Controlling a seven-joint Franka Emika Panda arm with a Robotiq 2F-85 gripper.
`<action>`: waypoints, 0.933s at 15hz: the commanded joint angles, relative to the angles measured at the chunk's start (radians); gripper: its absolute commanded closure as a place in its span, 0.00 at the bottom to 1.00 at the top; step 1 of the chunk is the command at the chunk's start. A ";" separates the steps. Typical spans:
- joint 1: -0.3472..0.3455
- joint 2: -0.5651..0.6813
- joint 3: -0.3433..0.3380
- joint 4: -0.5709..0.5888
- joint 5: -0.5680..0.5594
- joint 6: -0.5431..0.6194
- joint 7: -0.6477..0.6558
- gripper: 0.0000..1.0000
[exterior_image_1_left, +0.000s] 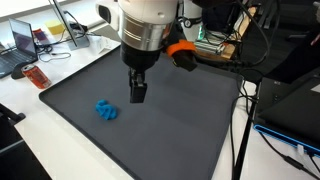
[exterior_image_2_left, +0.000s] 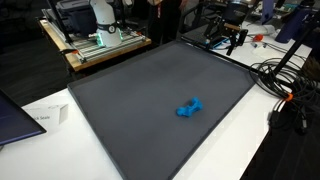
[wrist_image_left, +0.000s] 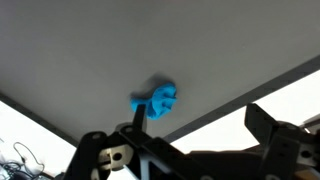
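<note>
- Above the dark grey mat (exterior_image_1_left: 180, 120), the gripper (exterior_image_1_left: 137, 92) hung pointing down, clear of the surface.
- Its fingers (wrist_image_left: 262, 122) stood wide apart in the wrist view, with nothing between them.
- Small and crumpled, a blue object (exterior_image_1_left: 106, 110) lay on the mat, near the gripper and just to one side of it, not touching.
- Seen from the wrist, that blue object (wrist_image_left: 157, 100) sat ahead of the parted fingers, apart from both.
- Around the mat ran a white table (exterior_image_1_left: 45, 150), which carried a laptop (exterior_image_1_left: 24, 42) and a red item (exterior_image_1_left: 37, 77) near one corner.
- Black cables (exterior_image_2_left: 285, 80) lay beyond another edge of the mat in an exterior view.
</note>
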 joint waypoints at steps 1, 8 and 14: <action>-0.014 0.134 0.012 0.243 0.080 -0.152 0.071 0.00; -0.019 0.324 -0.004 0.577 0.150 -0.343 0.267 0.00; -0.048 0.424 -0.007 0.753 0.171 -0.441 0.376 0.00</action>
